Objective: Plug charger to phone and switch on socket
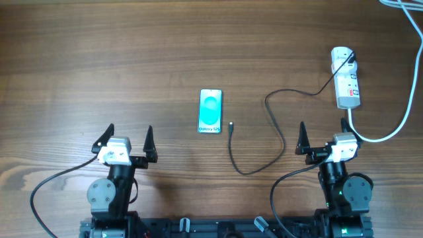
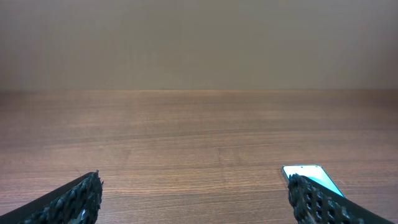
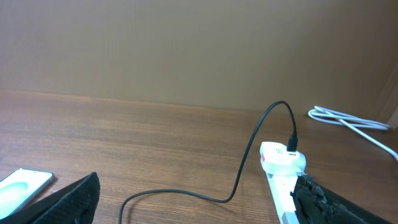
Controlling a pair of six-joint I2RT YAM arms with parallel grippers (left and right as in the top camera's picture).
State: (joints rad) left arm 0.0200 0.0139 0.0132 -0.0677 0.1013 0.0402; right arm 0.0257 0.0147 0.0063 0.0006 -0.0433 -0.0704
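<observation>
The phone (image 1: 210,111) lies flat mid-table, cyan screen up; its corner shows in the left wrist view (image 2: 305,172) and in the right wrist view (image 3: 22,186). The black charger cable (image 1: 274,125) loops from the socket to its free plug (image 1: 231,125), which lies just right of the phone, apart from it; the cable also shows in the right wrist view (image 3: 249,168). The white socket (image 1: 346,78) sits at the far right with a black plug in it, seen too in the right wrist view (image 3: 283,163). My left gripper (image 1: 129,137) and right gripper (image 1: 324,135) are open, empty, near the front edge.
A thick white cord (image 1: 403,99) runs from the socket's near end, curves right and goes off the top right corner; it shows in the right wrist view (image 3: 348,119). The wooden table (image 1: 99,59) spreads to the left and back.
</observation>
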